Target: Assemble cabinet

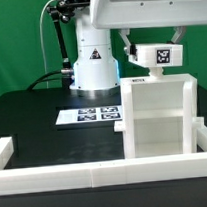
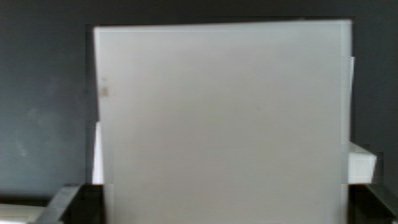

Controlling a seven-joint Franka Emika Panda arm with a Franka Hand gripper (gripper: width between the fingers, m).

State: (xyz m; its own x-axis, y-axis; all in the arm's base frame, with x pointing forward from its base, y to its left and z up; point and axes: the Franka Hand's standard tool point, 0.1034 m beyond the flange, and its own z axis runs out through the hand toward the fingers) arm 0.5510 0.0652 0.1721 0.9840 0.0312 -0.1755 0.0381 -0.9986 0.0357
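Note:
The white cabinet body [image 1: 156, 116] stands upright at the exterior view's right, its open side showing inner shelf compartments. My gripper [image 1: 154, 48] hangs just above its top and is shut on a smaller white cabinet piece [image 1: 158, 57] that carries a black-and-white tag. The piece sits close over the body's top edge; I cannot tell whether they touch. In the wrist view the held white piece [image 2: 222, 110] fills most of the picture, with my gripper [image 2: 222, 212] around it and a grey fingertip [image 2: 64, 205] at its edge. The cabinet below is mostly hidden there.
The marker board [image 1: 89, 114] lies flat on the black table in front of the robot base [image 1: 92, 67]. A long low white frame rail [image 1: 96, 173] runs along the near edge, with a side rail [image 1: 3, 151] at the exterior view's left.

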